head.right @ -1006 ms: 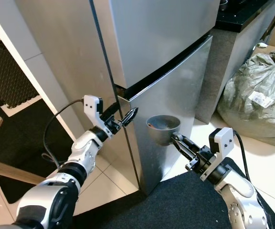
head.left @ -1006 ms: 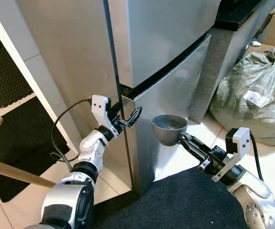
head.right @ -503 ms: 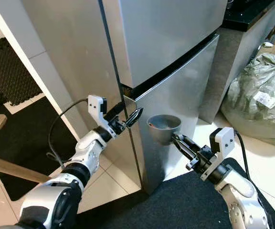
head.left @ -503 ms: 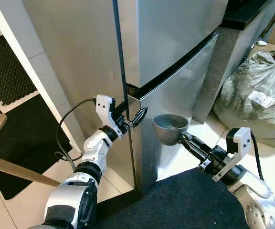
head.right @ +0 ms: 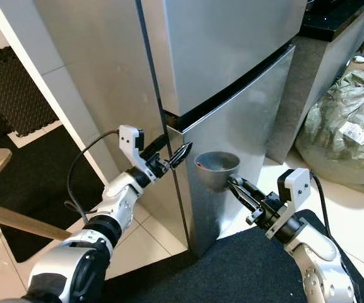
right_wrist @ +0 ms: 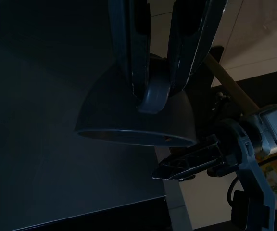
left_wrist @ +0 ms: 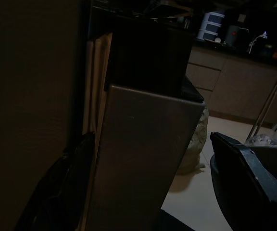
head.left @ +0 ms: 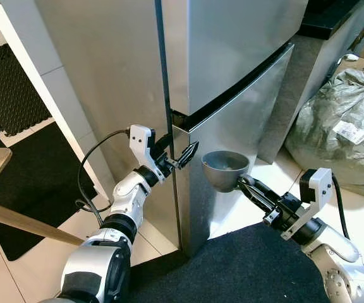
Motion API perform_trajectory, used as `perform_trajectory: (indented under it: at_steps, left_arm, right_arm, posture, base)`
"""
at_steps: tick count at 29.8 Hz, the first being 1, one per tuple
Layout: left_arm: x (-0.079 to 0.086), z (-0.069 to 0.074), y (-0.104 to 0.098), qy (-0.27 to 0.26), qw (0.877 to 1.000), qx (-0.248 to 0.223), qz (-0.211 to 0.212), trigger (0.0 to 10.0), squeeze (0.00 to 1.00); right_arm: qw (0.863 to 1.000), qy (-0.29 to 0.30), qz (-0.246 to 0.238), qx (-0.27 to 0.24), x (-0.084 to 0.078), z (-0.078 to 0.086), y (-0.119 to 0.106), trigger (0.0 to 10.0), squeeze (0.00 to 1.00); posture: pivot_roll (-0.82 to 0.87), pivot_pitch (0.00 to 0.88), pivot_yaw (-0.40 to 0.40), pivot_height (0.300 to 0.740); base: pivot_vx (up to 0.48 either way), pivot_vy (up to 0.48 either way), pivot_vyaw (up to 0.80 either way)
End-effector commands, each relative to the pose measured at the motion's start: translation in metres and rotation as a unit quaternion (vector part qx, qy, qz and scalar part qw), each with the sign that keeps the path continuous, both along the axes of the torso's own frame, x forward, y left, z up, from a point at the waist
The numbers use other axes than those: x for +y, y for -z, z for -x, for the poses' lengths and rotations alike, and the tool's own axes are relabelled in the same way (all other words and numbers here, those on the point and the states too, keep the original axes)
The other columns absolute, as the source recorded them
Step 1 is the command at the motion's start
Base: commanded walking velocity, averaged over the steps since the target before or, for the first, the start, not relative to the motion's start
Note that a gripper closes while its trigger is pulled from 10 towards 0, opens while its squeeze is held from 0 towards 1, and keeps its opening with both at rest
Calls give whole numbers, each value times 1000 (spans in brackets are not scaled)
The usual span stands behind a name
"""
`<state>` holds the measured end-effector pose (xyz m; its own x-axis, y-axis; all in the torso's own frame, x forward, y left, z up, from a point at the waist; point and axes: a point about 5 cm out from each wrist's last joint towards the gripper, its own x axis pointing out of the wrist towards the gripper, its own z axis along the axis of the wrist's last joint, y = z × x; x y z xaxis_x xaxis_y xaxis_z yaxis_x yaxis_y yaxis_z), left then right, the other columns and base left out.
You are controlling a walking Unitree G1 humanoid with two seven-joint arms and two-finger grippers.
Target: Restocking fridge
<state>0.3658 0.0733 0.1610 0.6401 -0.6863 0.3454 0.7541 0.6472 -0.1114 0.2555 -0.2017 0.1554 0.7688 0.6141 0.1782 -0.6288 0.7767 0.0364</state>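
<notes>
Left hand (head.left: 183,156) sits at the front left corner of the fridge (head.left: 226,76), right at the dark seam between upper door and lower door (head.left: 232,132). One black finger lies across the door face, the other is tucked behind the edge, so the fingers look spread around the door corner; the dark left wrist view backs this up, though it's too dim to say if they're actually touching. Compared with a second ago the left hand has kept its place at that corner, and the camera has shifted a bit, so the change is just viewpoint. Reads as setting up to pull the lower door open; door is still shut, nothing is stocked yet.

Right hand (head.left: 244,184) is clamped narrow on the handle of a grey cup (head.left: 225,169), same hold as before. Cup hangs in the air just in front of the lower door, near the left hand, well clear of the floor. Mouth faces up, roughly level, its axis upright; the right hand's fingers run out from its handle toward the robot's right.

Green sack (head.left: 343,129) sits on the floor well off to the right, beside a dark bench (head.left: 327,16).
</notes>
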Motion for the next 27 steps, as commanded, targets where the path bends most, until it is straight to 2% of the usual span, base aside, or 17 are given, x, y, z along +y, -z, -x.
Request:
perform_trajectory:
  at_steps: [1,16,27]
  left_arm:
    - [-28,8,-8,76,996,-32,-18,10000,0]
    - [-36,10,-10,92,995,-37,-14,10000,0]
    - [-48,18,-5,119,992,-38,-12,10000,0]
  right_arm:
    - [1000,-8,-5,-6,3,2,-4,10000,0]
    - [1000,-7,-6,-8,4,2,-5,10000,0]
    - [1000,-9,-7,-8,5,2,-4,10000,0]
  posture:
    - [-186,128,103,740]
    - [-187,127,106,740]
    - [-182,130,105,740]
  base:
    - [0,0,0]
    - [0,0,0]
    - [0,0,0]
